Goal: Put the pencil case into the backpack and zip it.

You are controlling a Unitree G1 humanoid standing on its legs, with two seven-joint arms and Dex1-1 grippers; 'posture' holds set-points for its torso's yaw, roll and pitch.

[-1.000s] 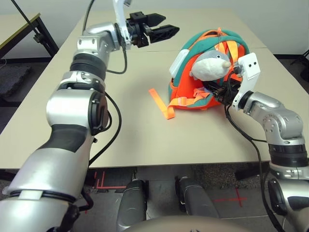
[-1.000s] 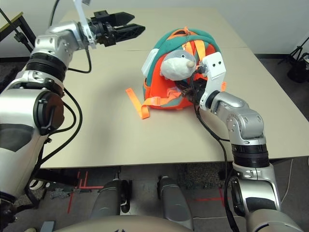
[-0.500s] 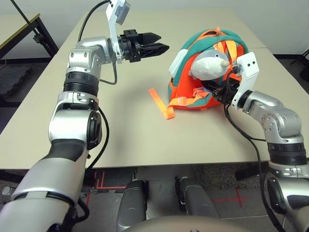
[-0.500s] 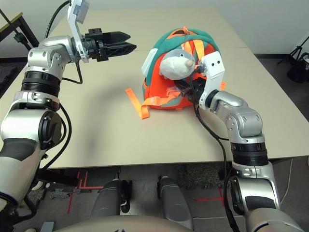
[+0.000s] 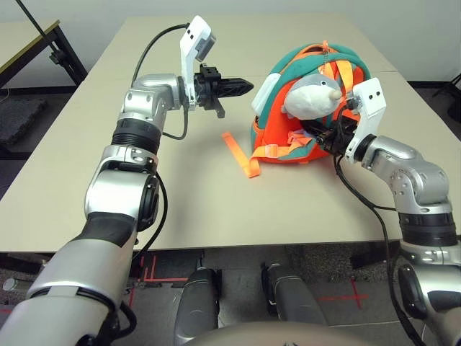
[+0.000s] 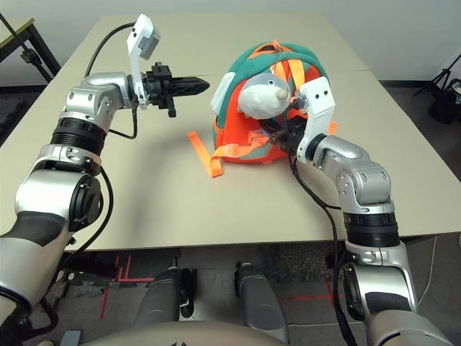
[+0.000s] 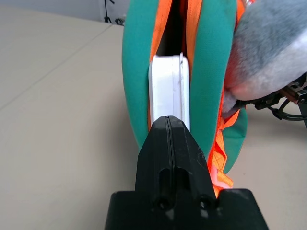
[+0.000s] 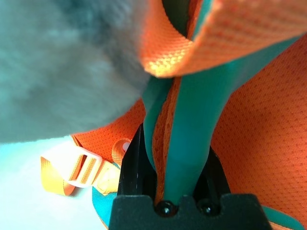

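**Case lodged in the open backpack mouth**

I am working over a plain beige worktop point(image 5: 180, 187); a second table corner with dark legs point(image 5: 43, 43) is standing off to my left on grey floor.

From my head, I am seeing the orange backpack point(image 5: 288, 140) lying near the middle, its loose strap point(image 5: 241, 155) trailing across the worktop toward me, the plush animal point(image 5: 313, 94) resting on top. The pencil case point(image 5: 265, 90) is poking out of the teal-rimmed opening on the side facing my left hand.

My left wrist camera is looking straight along the case's narrow white edge (wedged between the two teal rims). My left hand point(image 5: 241, 87) is pressed together, empty, tips just beside that edge.

My right wrist camera is showing my right hand point(image 8: 175, 158) clamped on the backpack's teal trim.
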